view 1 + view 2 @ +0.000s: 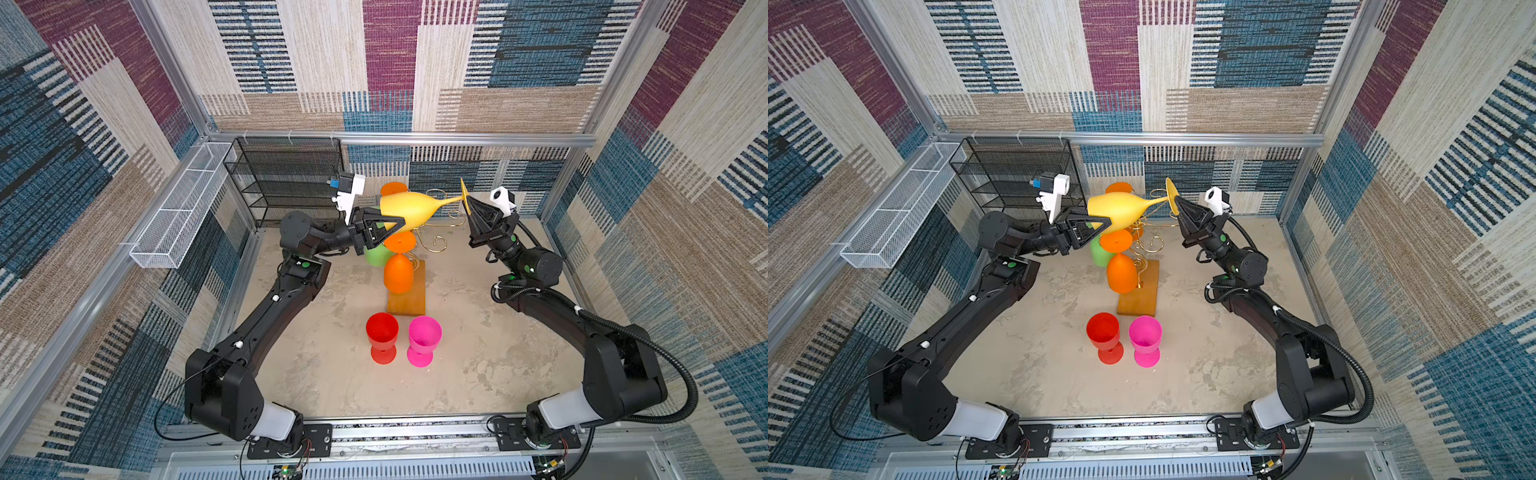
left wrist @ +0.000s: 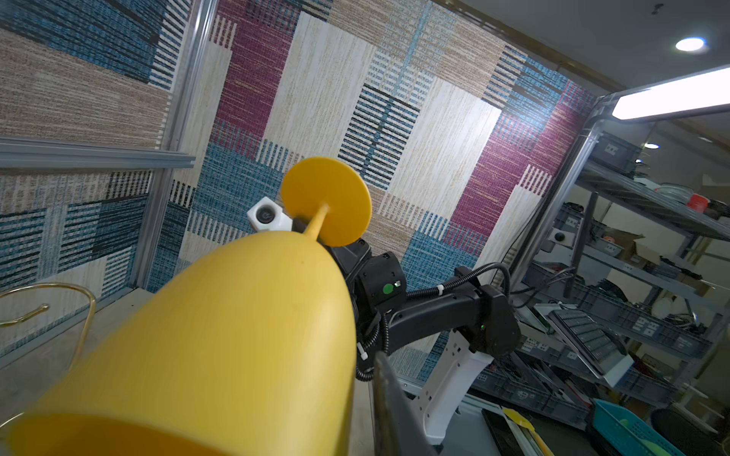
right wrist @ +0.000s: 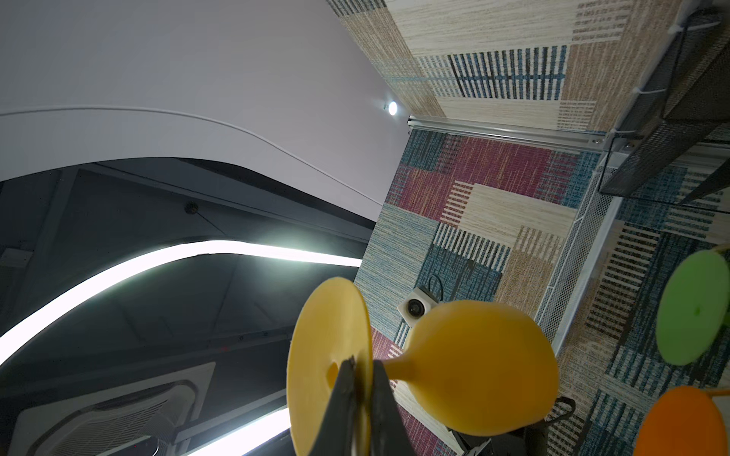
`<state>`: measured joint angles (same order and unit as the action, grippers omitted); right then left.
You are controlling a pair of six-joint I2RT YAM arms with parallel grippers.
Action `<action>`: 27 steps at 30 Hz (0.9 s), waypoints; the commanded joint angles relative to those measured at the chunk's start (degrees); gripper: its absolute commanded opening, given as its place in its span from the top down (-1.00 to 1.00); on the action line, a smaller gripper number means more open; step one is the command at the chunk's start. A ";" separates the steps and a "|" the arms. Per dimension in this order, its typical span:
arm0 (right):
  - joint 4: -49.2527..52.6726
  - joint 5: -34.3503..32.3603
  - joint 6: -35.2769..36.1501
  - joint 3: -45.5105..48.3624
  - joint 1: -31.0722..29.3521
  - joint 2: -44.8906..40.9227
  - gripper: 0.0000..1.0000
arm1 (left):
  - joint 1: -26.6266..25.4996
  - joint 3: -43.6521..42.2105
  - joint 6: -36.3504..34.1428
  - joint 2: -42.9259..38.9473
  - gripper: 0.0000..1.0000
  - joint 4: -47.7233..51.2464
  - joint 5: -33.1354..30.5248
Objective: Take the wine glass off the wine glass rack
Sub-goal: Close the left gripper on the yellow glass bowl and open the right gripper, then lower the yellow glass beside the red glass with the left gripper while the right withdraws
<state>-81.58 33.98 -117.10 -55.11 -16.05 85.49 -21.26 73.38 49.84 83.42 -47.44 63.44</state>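
Observation:
A yellow wine glass [image 1: 409, 208] [image 1: 1121, 208] lies level in the air above the gold wire wine glass rack [image 1: 436, 245] [image 1: 1152, 245], bowl to the left, foot to the right. My right gripper [image 1: 468, 200] [image 3: 361, 367] is shut on the edge of its round foot. My left gripper [image 1: 397, 222] [image 1: 1106, 222] is at the bowl's mouth. In the left wrist view one finger [image 2: 389, 398] stands just outside the bowl [image 2: 237, 335] with a narrow gap; the other finger is hidden. Two orange glasses [image 1: 398, 274] and a green one [image 1: 376, 253] hang upside down on the rack.
A red glass [image 1: 382, 336] and a pink glass [image 1: 424, 338] stand upright in front of the rack's wooden base [image 1: 415, 299]. A black mesh shelf [image 1: 286, 178] stands at the back left, with a white wire basket [image 1: 178, 208] on the left wall.

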 commanded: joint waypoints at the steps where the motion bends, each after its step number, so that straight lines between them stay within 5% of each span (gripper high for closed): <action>1: -21.52 5.58 -0.68 -0.35 -0.10 1.07 0.77 | -0.45 0.62 3.12 -0.78 0.60 -9.55 3.78; 12: -20.90 6.11 0.01 0.19 1.68 -0.42 0.12 | -0.45 1.49 2.54 -3.17 1.00 -7.36 4.31; 16: -15.49 7.82 4.56 1.56 3.96 -4.36 -0.05 | -0.44 2.87 -7.01 -7.19 1.00 6.69 2.81; 19: -6.74 9.87 11.15 2.84 6.78 -9.40 -0.08 | -0.45 5.60 -21.68 -12.41 1.00 28.39 -2.17; 21: 3.55 11.80 19.01 2.72 8.46 -13.67 -0.09 | -0.45 8.62 -31.15 -15.95 1.00 43.66 -8.87; 24: 32.77 11.91 40.96 -1.85 9.65 -21.66 -0.12 | -0.45 14.24 -40.14 -20.76 1.00 63.30 -22.93; 27: 69.08 -0.35 70.25 -12.79 9.59 -27.47 -0.15 | -0.45 18.64 -42.78 -25.71 1.00 78.12 -39.82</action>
<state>-46.13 41.87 -76.99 -62.48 -6.59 61.04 -21.76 89.52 16.56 60.36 8.78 42.28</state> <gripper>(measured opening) 0.575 0.075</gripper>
